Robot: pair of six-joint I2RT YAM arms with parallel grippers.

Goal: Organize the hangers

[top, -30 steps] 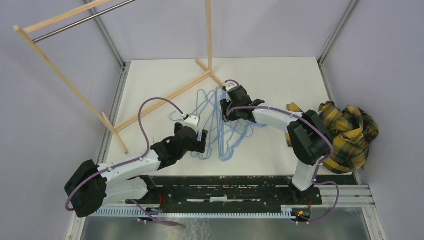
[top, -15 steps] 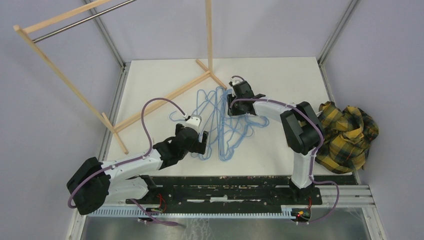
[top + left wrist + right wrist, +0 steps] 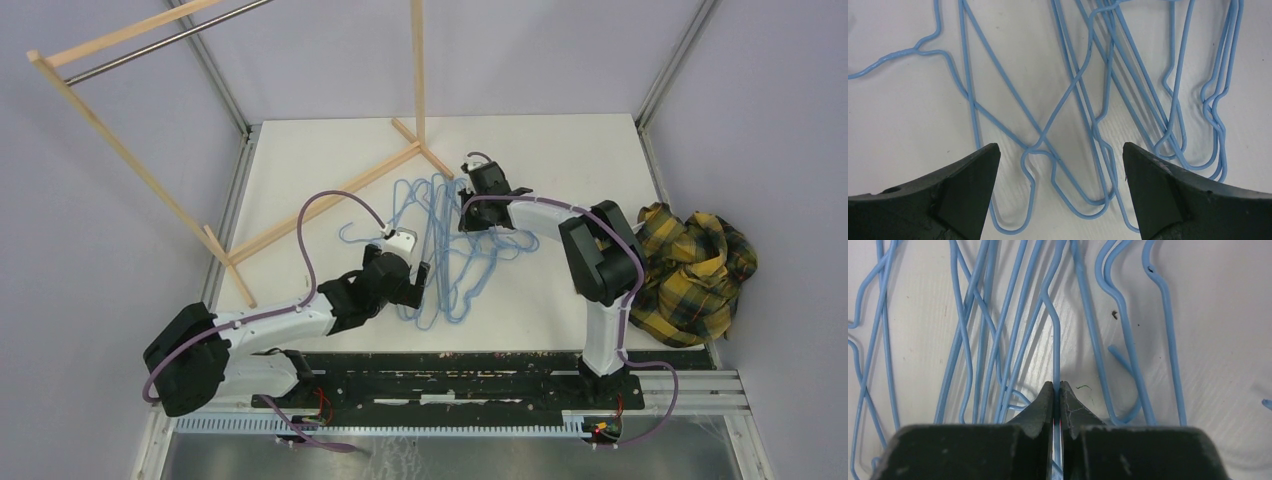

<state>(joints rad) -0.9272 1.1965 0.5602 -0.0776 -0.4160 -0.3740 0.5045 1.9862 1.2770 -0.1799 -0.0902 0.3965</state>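
Several light-blue wire hangers (image 3: pixel 455 250) lie in a tangled heap on the white tabletop (image 3: pixel 560 150), just on the near side of the wooden rack (image 3: pixel 418 70) and its foot, as we see it from above. The right fingers (image 3: pixel 1040 410), working at the end of the heap closest to the rack's foot, are pinched together on a single strand of one of the hangers. The blue wire runs straight out from between their tips. The left fingers (image 3: pixel 955 192), at the side of the heap farthest from the rack, stand wide apart and hold nothing. Between them we see crossed wires and several looped ends lying flat on the tabletop. The left tips do not touch the surface. We cannot count the hangers, as their outlines overlap too closely. A yellow-and-black plaid cloth (image 3: pixel 700 265) sits bunched at the tabletop's right edge, well apart from the rack and not touching the heap. The rack's metal rod (image 3: pixel 170 38) bears nothing.
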